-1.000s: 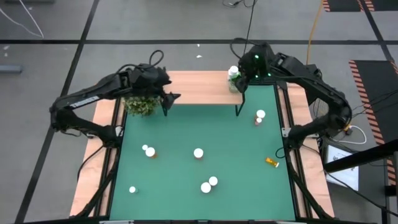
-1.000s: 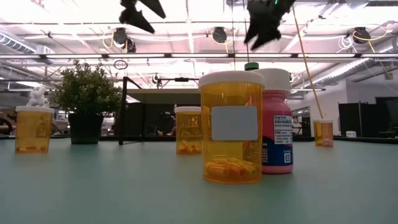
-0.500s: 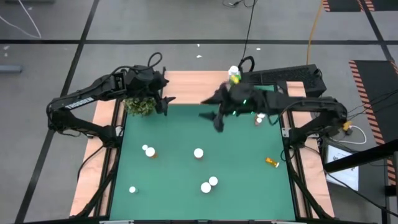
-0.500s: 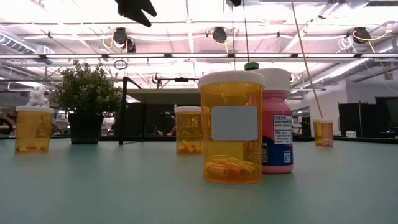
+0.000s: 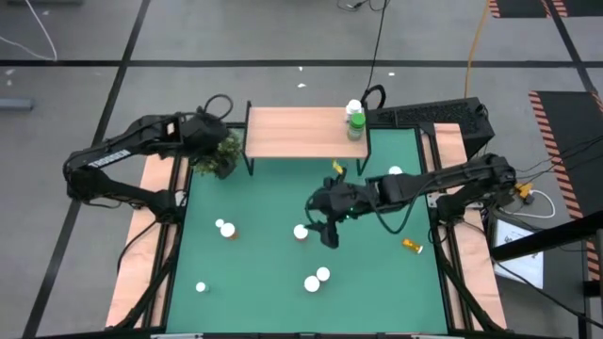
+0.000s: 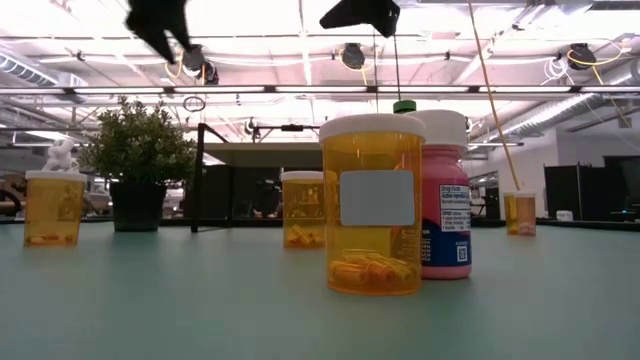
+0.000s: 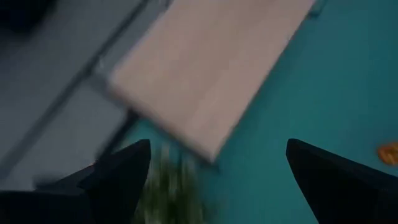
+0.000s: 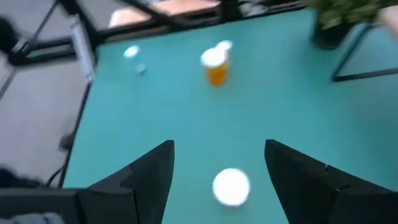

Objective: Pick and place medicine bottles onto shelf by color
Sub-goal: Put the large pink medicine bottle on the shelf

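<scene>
1. Shelf (image 5: 303, 132) at 12 o'clock on the counter (image 5: 264, 311), already bearing a green-capped bottle (image 5: 355, 120) at its right end.
2. Right pincer (image 5: 325, 229) mid-counter, spread wide and empty, poised just beside the white-capped bottle (image 5: 301, 232), probably to grasp it.
3. Left pincer (image 7: 214, 180) near 11 o'clock, open, empty, moving.

Bright, even overhead light covers the tabletop (image 5: 377, 282), with only faint shadows. From table height the ceiling lights (image 6: 300, 20) glare nearly white (the near orange bottle (image 6: 371, 205) stays sharp). Both wrist views are heavily smeared by motion blur.
</scene>
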